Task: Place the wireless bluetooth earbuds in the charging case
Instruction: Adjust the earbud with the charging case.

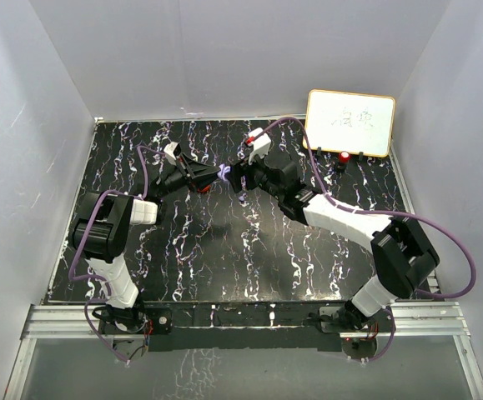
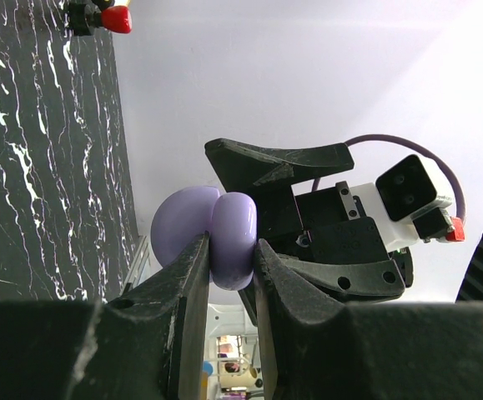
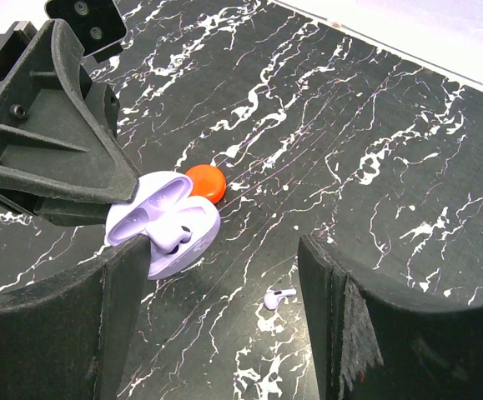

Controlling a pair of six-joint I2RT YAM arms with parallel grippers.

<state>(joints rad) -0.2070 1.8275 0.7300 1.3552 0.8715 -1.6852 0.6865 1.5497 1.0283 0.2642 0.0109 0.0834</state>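
Centrally, a little toward 12 o'clock over the black marbled table [image 1: 249, 267], the 2 grippers meet almost tip to tip. The left gripper [image 2: 231, 247] has its jaws clamped on the pale purple charging case [image 2: 216, 237], which gapes open like a clam. The right gripper [image 3: 224, 279] faces it with jaws spread apart and empty.

Seen from the right wrist, 1 purple earbud [image 3: 174, 233] sits in the case's lower half. A second earbud [image 3: 279, 296] lies loose on the table at the case's 5 o'clock, well apart from it. A red round puck [image 3: 206, 182] shows just past the case at 1 o'clock; whether the 2 touch I cannot tell.

White walls close the table in at 9, 12 and 3 o'clock, while its near half lies open. A whiteboard [image 1: 350, 123] leans at the 2 o'clock corner, and a small red-topped item [image 1: 344, 156] in front of it is too small to identify. The left gripper's finger hides the case's upper-left rim
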